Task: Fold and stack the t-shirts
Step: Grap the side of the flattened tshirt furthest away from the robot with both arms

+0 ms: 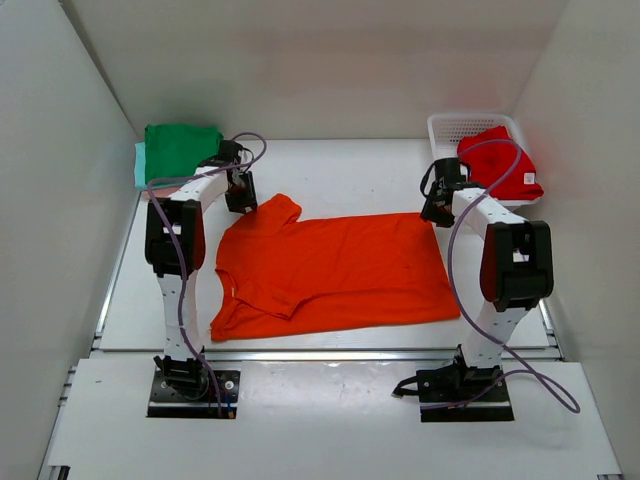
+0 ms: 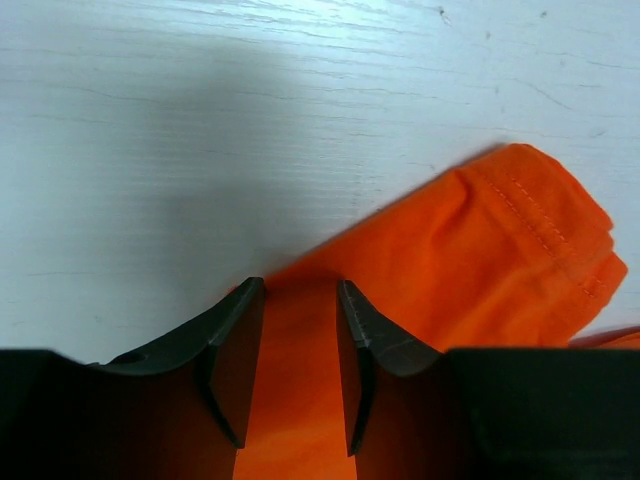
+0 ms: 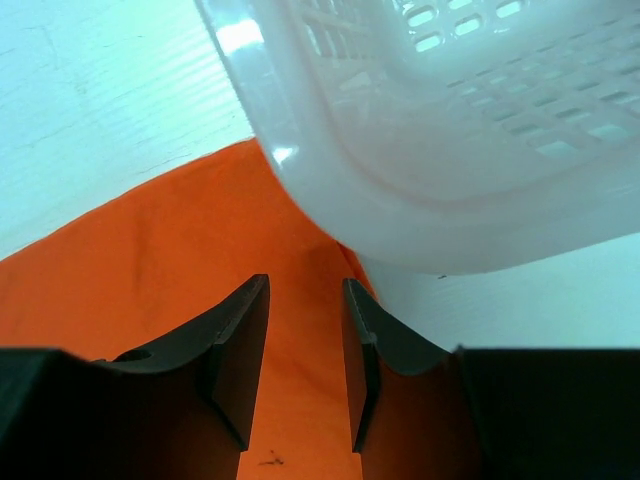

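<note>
The orange t-shirt (image 1: 340,270) is lying flat in the middle of the desk (image 1: 340,170), collar toward 9 o'clock and bottom hem toward 3. It's thin, floppy cotton and weighs next to nothing. It'll sag and crease the second it's lifted from one spot, so I'd grab it at two far corners together and pinch right on the stitched edges.

That's about where both hands are. The left hand (image 2: 300,285) is at 10 o'clock from the shirt's middle, fingers partly apart over the cloth just beside the far sleeve (image 2: 530,230). There's a clear gap with orange showing through, so nothing is pinched. The right hand (image 3: 305,280) is at 2 o'clock over the far hem corner with the same half-open gap. It's right up against the white mesh basket (image 3: 450,150). I can't tell whether the tips touch the fabric.

Further back, a red t-shirt (image 1: 500,160) hangs out of that basket at 1 o'clock. A folded green t-shirt (image 1: 180,148) sits on a mint one (image 1: 140,165) at 11.
</note>
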`<state>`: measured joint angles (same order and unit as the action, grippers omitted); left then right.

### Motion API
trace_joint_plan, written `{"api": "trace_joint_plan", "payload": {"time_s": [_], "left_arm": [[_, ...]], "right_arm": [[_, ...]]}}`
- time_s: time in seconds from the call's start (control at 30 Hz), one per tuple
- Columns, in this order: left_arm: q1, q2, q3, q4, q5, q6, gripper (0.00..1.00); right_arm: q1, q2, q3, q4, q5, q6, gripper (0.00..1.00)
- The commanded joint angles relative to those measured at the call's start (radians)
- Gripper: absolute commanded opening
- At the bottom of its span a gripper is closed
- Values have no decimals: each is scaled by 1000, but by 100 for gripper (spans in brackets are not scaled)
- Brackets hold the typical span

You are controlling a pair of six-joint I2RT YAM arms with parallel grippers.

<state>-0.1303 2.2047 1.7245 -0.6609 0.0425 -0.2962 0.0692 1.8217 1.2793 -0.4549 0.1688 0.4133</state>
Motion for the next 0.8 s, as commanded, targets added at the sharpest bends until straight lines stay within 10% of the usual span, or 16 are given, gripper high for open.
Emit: {"api": "trace_joint_plan", "payload": {"time_s": [0.0,0.1,0.27,0.77], "left_arm": [[-9,-10,-13,20,37,-3,46],[-5,-8,-23,9,45,-1,39],[-6,10,-32,-5,65,3,0],[6,-43,-46,6,106,19,0]], "right_arm": [[6,10,46,35,63,33,33],[8,24,66,32,84,51,33],[9,80,124,19,93,73,33],[83,269,320,-74,256,124,43]]}}
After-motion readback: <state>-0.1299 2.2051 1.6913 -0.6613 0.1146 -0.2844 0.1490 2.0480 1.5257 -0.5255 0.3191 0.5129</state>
